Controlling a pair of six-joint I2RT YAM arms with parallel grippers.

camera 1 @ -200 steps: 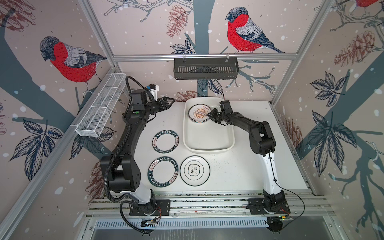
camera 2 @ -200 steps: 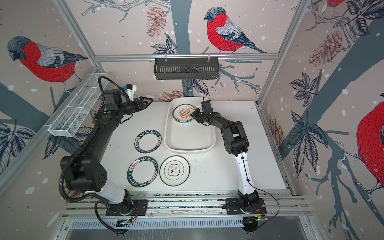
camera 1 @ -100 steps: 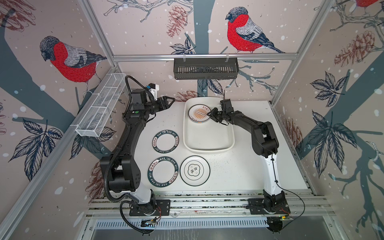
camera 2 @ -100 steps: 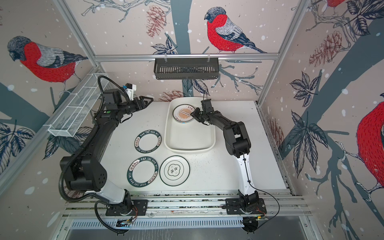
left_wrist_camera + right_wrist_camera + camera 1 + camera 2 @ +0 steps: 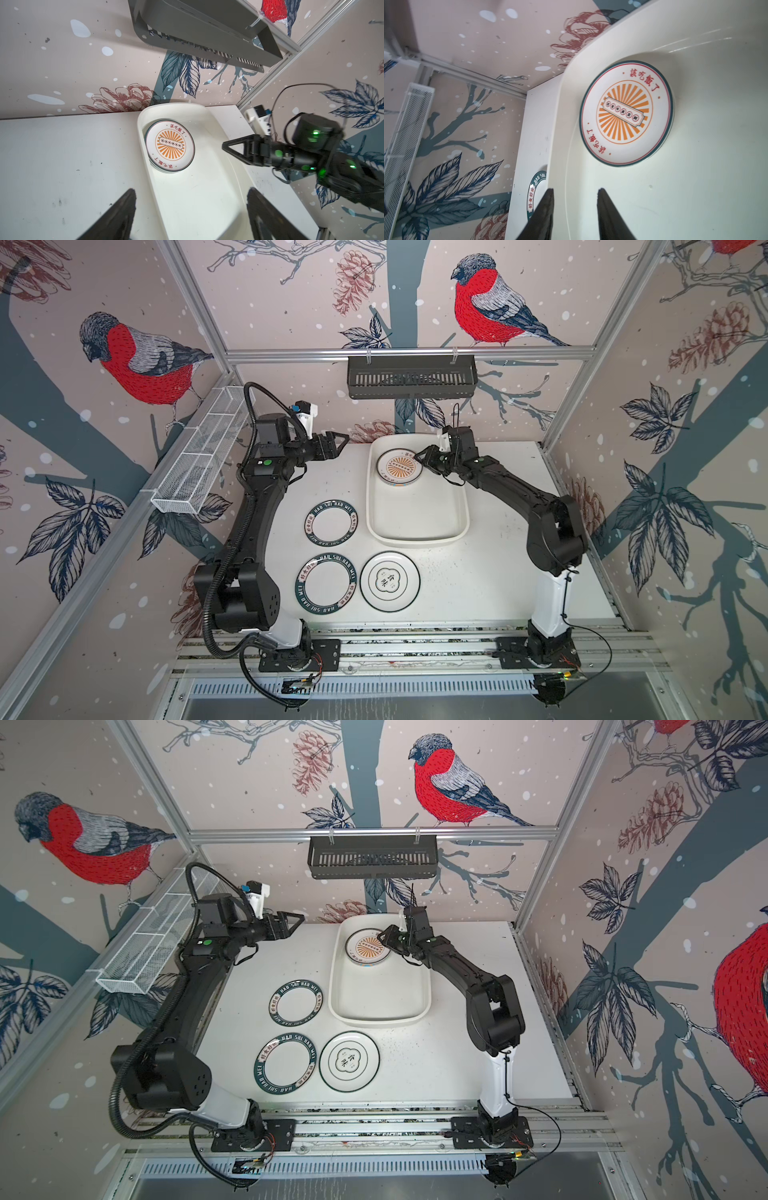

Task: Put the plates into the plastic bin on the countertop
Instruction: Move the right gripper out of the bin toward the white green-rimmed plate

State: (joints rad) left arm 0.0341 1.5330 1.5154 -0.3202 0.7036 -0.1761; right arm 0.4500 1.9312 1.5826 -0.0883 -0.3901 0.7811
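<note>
The cream plastic bin [image 5: 417,537] [image 5: 380,1019] lies on the white countertop [image 5: 498,572]. An orange-sunburst plate [image 5: 398,466] [image 5: 170,145] [image 5: 626,113] lies in its far end, seemingly on top of others. Two lettered-rim plates [image 5: 331,520] [image 5: 326,583] and a thin-rimmed emblem plate [image 5: 390,580] lie on the countertop left of and in front of the bin. My right gripper [image 5: 419,456] [image 5: 575,190] hovers at the sunburst plate's right edge, open and empty. My left gripper [image 5: 343,441] [image 5: 191,191] hangs left of the bin's far end, wide open and empty.
A black slotted shelf [image 5: 411,377] hangs on the back wall above the bin. A white wire-mesh basket [image 5: 199,460] runs along the left wall beside my left arm. Aluminium framing edges the countertop.
My left gripper's jaws have spread wider. The right gripper stays by the sunburst plate but has risen clearly higher. No plate has moved.
</note>
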